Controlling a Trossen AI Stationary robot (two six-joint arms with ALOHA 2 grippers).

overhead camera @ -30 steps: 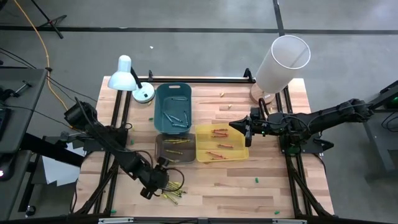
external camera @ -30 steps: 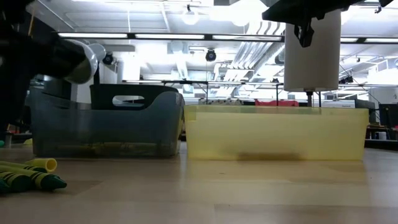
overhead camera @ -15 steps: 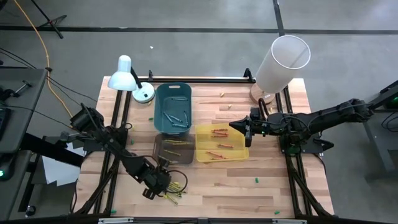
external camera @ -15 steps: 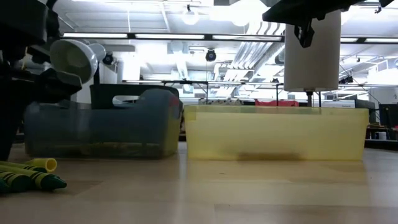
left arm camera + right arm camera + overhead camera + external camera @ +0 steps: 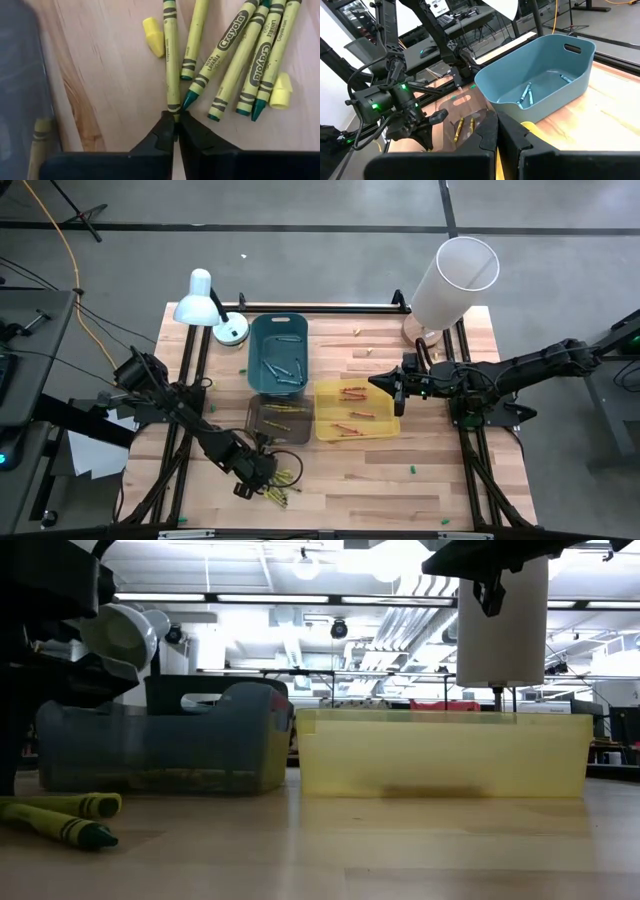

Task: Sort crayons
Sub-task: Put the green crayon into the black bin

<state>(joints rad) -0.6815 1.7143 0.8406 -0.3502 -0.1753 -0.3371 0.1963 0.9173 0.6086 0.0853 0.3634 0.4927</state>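
Note:
A loose heap of yellow and green crayons point(image 5: 281, 484) lies on the wooden table near its front edge, also seen in the low view as crayons point(image 5: 62, 819). My left gripper point(image 5: 263, 471) is down at the heap's left side, shut on one yellow crayon point(image 5: 171, 55). My right gripper point(image 5: 376, 383) hangs shut and empty above the right end of the yellow bin point(image 5: 357, 411), which holds orange crayons. The blue bin point(image 5: 278, 350) holds blue crayons. The dark bin point(image 5: 281, 418) holds yellow ones. My left gripper pinches the yellow crayon's near end point(image 5: 173, 110) between its two fingertips point(image 5: 163, 131). The fingers come slanting down from the table's left and stand in line with the crayon, which runs straight away from them. The rest of the crayon lies on the wood beside the others.
A white desk lamp point(image 5: 207, 304) stands at the back left and a tall white cylinder point(image 5: 455, 278) at the back right. Small green bits point(image 5: 412, 470) and pale pegs point(image 5: 357, 331) lie scattered on the wood. Two yellow pencil-cap erasers point(image 5: 153, 36) lie by the heap.
My left gripper has gone down toward the table top, into the crayon heap, and has shut on the yellow crayon's end. In the low view the crayons have shifted and turned on the table. My right arm has kept still.

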